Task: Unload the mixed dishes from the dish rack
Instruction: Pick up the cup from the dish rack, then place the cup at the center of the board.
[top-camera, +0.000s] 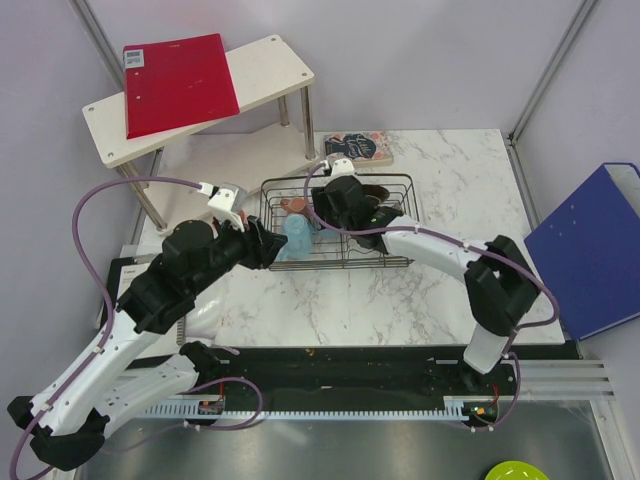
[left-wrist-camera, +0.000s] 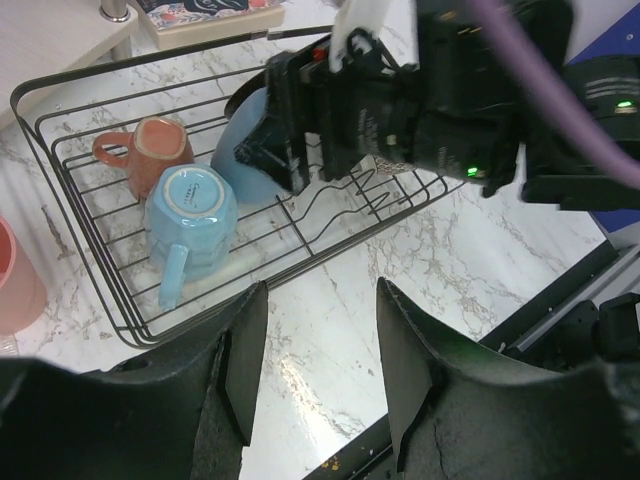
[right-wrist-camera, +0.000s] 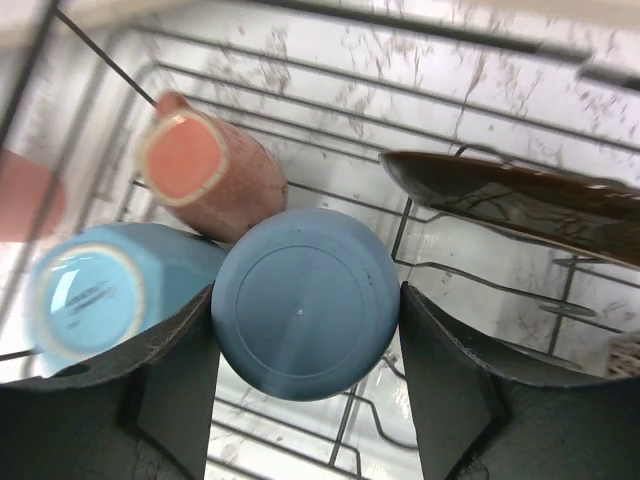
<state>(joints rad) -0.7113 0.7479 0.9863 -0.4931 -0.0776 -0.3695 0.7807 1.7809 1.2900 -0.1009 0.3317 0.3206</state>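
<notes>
Inside the dish rack (top-camera: 385, 178), the right gripper (right-wrist-camera: 305, 300) straddles the upturned blue cup (right-wrist-camera: 300, 335), jaws close against its sides; whether they grip it cannot be told. Just outside the rack's front-left corner, the left gripper (left-wrist-camera: 320, 300) hangs half-spread and empty.

wire, glaze and marbled top

the dish rack (left-wrist-camera: 300, 215) is thin dark metal wire, smooth with a dull sheen. the blue cup (right-wrist-camera: 305, 305) looks matt and smooth, like plastic. the light-blue mug (left-wrist-camera: 190, 215) is glossy glazed ceramic; the pink mug (right-wrist-camera: 210, 175) has a finely speckled, duller glaze. the dark plate (right-wrist-camera: 520, 200) is highly glossy and catches reflections. the table (left-wrist-camera: 330, 330) has a polished, grey-veined white marble look.
</notes>
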